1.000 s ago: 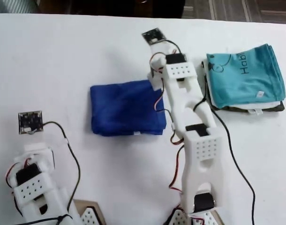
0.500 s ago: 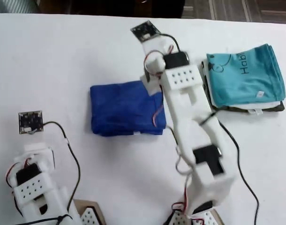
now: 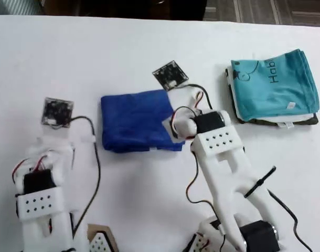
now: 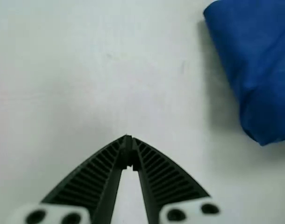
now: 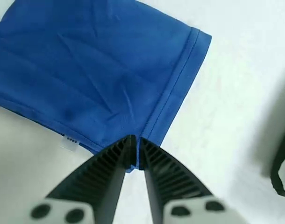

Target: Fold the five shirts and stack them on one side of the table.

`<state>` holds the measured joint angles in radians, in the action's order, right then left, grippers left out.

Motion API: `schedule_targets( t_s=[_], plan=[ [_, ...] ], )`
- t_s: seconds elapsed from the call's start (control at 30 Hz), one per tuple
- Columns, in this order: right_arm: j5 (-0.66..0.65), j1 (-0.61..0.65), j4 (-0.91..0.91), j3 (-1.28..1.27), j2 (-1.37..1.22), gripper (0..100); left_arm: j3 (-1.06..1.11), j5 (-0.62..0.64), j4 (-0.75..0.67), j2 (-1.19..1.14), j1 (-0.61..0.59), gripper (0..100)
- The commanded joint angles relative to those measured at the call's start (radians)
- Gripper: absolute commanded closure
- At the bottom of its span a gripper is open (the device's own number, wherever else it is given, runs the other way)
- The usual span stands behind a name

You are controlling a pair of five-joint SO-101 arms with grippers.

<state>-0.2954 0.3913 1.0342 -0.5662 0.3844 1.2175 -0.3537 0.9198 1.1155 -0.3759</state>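
Table: right end effector withdrew onto blue shirt.

Both the left arm and the right arm are white printed plastic, each with a grid of small round holes and black servo blocks behind the wrist. A small black square camera board rides above each gripper, fed by a black cable and thin red wires. The left gripper and right gripper have black ribbed fingers on white bases.
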Motion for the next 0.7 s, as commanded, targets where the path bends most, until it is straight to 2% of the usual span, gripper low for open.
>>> schedule_targets(
  t_s=[0.0,0.13,0.23,0.37,0.47,0.67],
  plan=[
    [-0.006,0.005,-0.019,0.002,0.050,97.9,-0.051,0.008,-0.041,-0.020,0.025,97],
    [-0.006,0.010,-0.022,-0.011,0.051,97.9,-0.225,0.041,-0.040,-0.242,0.025,97],
    [-0.006,0.010,-0.027,-0.043,0.050,97.9,-0.478,0.112,0.058,-0.506,0.038,97],
    [-0.006,0.004,-0.082,-0.104,0.048,97.9,-0.774,0.147,0.186,-0.796,0.132,97],
    [-0.002,0.007,-0.120,-0.158,0.050,97.9,-0.932,0.158,0.218,-0.948,0.203,97],
    [0.046,0.004,-0.194,-0.235,0.050,97.9,-1.196,0.281,0.304,-1.206,0.295,97]
  ],
)
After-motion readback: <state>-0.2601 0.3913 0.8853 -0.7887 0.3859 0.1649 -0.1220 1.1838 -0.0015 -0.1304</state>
